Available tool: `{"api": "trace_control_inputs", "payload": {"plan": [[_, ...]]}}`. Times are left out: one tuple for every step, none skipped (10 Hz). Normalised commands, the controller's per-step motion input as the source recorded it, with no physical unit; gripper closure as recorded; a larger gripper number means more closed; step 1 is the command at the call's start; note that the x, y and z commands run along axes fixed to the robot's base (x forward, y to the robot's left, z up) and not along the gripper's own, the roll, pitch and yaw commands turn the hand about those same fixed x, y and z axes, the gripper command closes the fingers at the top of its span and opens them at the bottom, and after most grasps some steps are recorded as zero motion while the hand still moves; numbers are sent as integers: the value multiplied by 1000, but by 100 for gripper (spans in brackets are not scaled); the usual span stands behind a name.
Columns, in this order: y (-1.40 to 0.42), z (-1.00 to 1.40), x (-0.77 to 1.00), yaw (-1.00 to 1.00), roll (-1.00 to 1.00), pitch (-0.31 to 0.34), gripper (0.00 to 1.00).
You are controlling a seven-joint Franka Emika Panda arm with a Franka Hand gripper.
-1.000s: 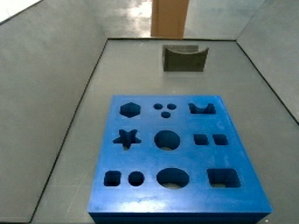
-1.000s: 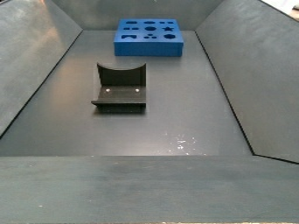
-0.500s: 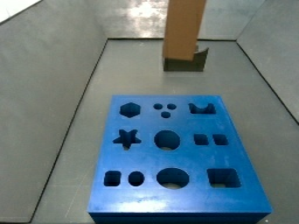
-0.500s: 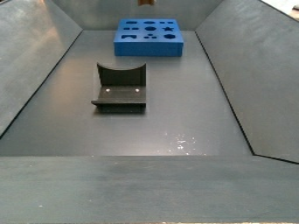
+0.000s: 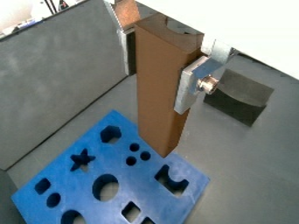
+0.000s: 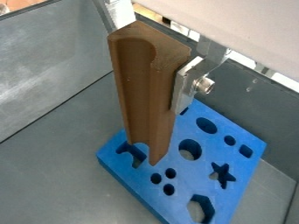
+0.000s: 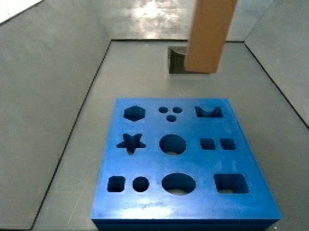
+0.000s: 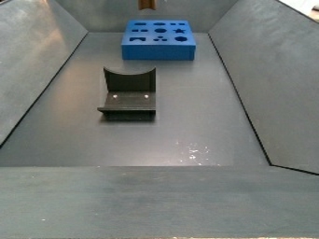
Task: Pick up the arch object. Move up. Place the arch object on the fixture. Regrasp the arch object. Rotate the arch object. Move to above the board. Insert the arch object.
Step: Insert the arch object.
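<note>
Above board (image 6: 198, 166), tool (image 6: 163, 83) holds arch object (image 6: 146, 101) upright.

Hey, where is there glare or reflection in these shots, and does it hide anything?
In a side view, glare washes the back wall behind the arch object; in the other, small glints dot the floor near the fixture. The gripper holds the block, unobscured, above the board.

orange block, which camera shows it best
A wrist view shows the orange block nearly whole, upright in the gripper above the blue board, rounded end visible. The second wrist picture shows its flat faces; a side view shows only its lower part; the remaining side picture shows just a sliver of its bottom end.
</note>
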Motion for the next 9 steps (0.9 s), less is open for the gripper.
{"api": "trace_control_inputs", "payload": {"plan": [[-100,-157,1000,0,43,0,100],[-91,-169,1000,0,49,0,100],[-114,-251,1000,0,30,20,100],[-86,-271,1000,0,0,6,100],[-100,-291,1000,0,7,0,100],[-111,-294,951,0,84,0,100],[-83,-294,834,0,153,0,100],[-20,-257,723,0,189,0,100],[0,-311,483,0,276,0,100]]}}
